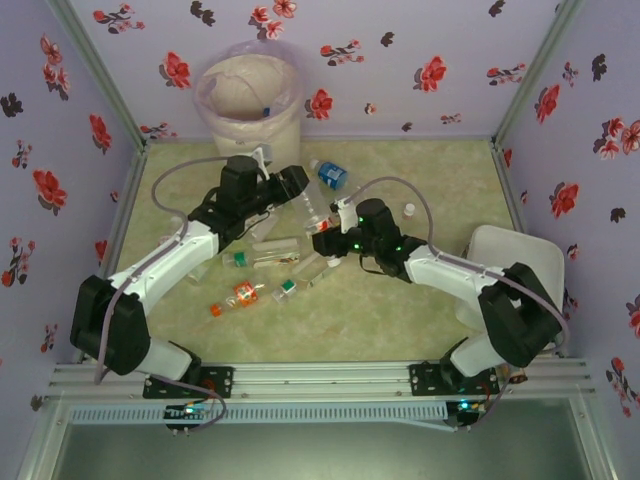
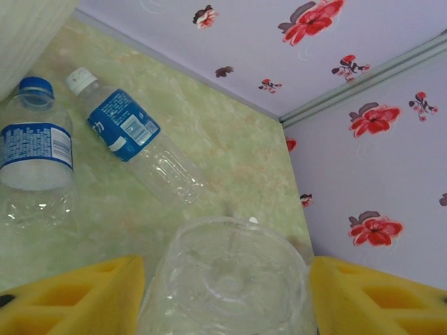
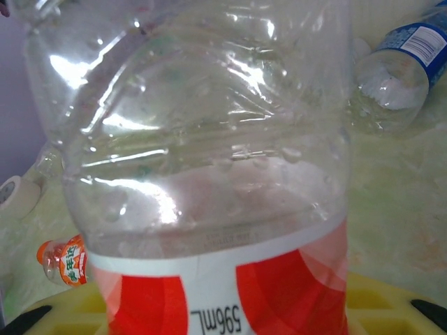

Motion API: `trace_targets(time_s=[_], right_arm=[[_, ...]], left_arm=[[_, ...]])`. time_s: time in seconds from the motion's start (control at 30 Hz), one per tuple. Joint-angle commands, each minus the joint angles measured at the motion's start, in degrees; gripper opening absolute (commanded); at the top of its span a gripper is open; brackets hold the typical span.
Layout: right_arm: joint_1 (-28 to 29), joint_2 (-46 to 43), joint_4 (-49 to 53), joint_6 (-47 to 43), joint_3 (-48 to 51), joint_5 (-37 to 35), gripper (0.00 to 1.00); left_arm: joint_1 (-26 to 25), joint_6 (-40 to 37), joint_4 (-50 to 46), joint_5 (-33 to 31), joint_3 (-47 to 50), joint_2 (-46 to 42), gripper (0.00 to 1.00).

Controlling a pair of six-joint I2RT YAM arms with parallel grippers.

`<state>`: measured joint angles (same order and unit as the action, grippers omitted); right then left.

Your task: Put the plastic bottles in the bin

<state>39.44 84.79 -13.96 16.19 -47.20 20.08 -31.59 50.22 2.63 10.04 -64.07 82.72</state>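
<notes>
The cream-white bin [image 1: 250, 95] with its pinkish bag stands at the back left. My left gripper [image 1: 292, 182] [image 2: 227, 279] is closing on a clear plastic bottle [image 2: 230, 272], whose round base faces the camera between the yellow fingers [image 2: 77, 296]. My right gripper [image 1: 325, 235] [image 3: 223, 310] is shut on a red-white labelled bottle [image 3: 202, 174], which bulks large in the right wrist view. Two blue-labelled bottles [image 2: 35, 150] [image 2: 133, 136] lie beyond the left gripper. More bottles with green caps [image 1: 238, 258] and orange labels [image 1: 240, 295] lie on the table between the arms.
The green mat [image 1: 400, 310] is walled in by flowered panels. A white box-like object [image 1: 510, 265] sits at the right edge by the right arm. A tiny white cap [image 1: 408, 209] lies loose at the back right. An orange bottle [image 3: 66, 262] lies to the left below the right gripper.
</notes>
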Motion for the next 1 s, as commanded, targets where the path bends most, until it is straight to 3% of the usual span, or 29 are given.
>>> trace_targets(time_s=[0.0,0.17,0.4,0.7,0.83,0.97], right_arm=[[0.4,1.8,-3.6,2.0,-2.2,1.2,0.44],[0.4,2.1,-3.7,2.3,-3.3,1.8,0.54],[-1.4,-2.0,-1.8,4.0,-5.9,1.0,0.99],[-7.6,-13.8,5.1,3.5,-1.4,-3.6,0.99],[-8.9,-19.0,9.8,3.6,1.4,-6.0,0.99],[-9.9,-22.4,10.3,5.1,3.6,-4.6,0.99]], left_arm=[[0.0,-1.4,-1.5,1.2,-2.4,-0.3,0.56],[1.5,-3.5,-4.2,1.2,-5.1,-0.7,0.49],[6.4,-11.5,-12.8,2.5,-17.4,-1.7,0.43],[12.0,-23.1,-21.6,1.8,-40.5,1.9,0.43],[16.0,-26.6,-29.9,-1.3,-60.1,9.8,0.41],[19.3,-26.9,-28.5,-4.4,-70.2,17.6,0.38]])
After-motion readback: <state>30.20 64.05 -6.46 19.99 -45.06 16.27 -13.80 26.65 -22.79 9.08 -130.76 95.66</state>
